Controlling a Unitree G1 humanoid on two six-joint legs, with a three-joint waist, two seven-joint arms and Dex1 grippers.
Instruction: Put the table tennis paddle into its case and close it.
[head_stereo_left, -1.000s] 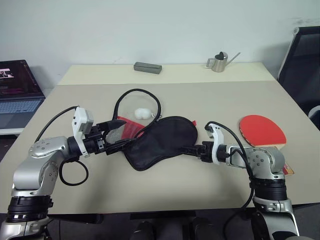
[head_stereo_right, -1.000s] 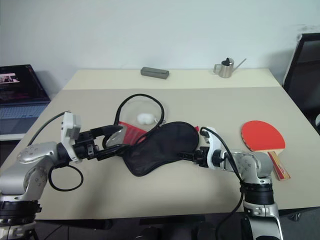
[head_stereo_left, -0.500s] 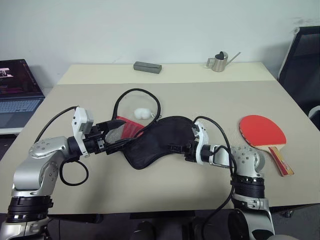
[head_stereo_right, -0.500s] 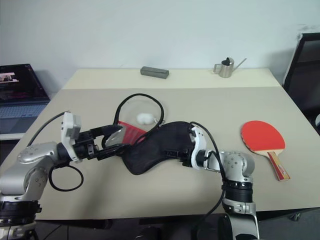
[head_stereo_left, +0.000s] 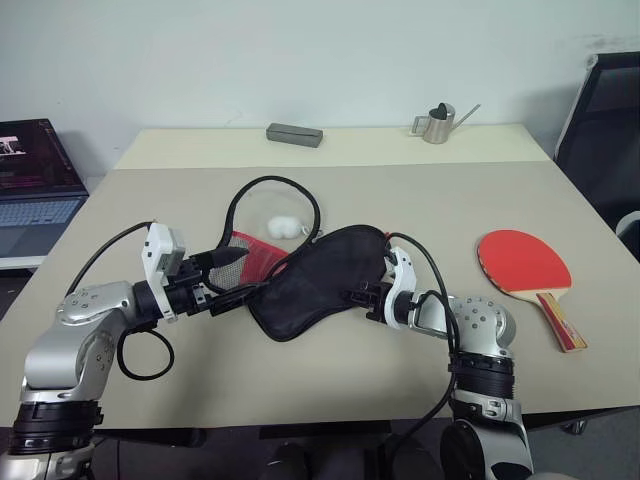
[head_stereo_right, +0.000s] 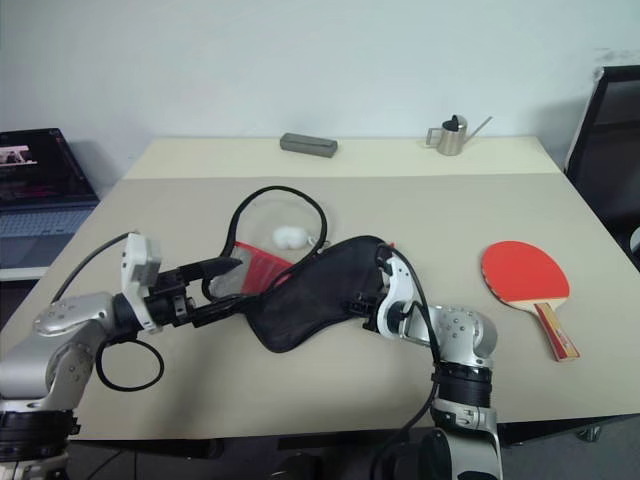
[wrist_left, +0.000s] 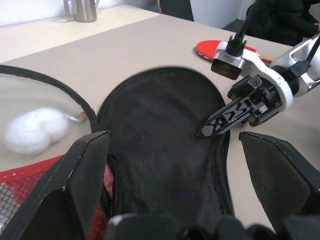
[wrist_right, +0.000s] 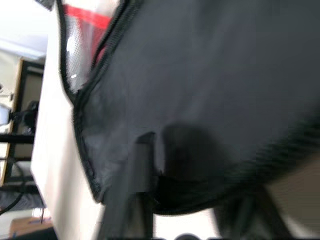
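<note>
Right gripper (head_stereo_left: 352, 296): pinched narrow on the case (head_stereo_left: 318, 281) edge.
Left gripper (head_stereo_left: 232, 275): 2 fingers spread wide at the case's opposite end.
Table tennis paddle (head_stereo_left: 526, 263): beyond the right gripper, untouched.

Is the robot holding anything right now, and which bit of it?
The right gripper pinches the soft black fabric paddle-shaped case at its zipper rim. The left gripper is open around the case's other end, not gripping.

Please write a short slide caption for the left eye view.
Right tool pinches the black case; the red paddle waits on the table.
</note>
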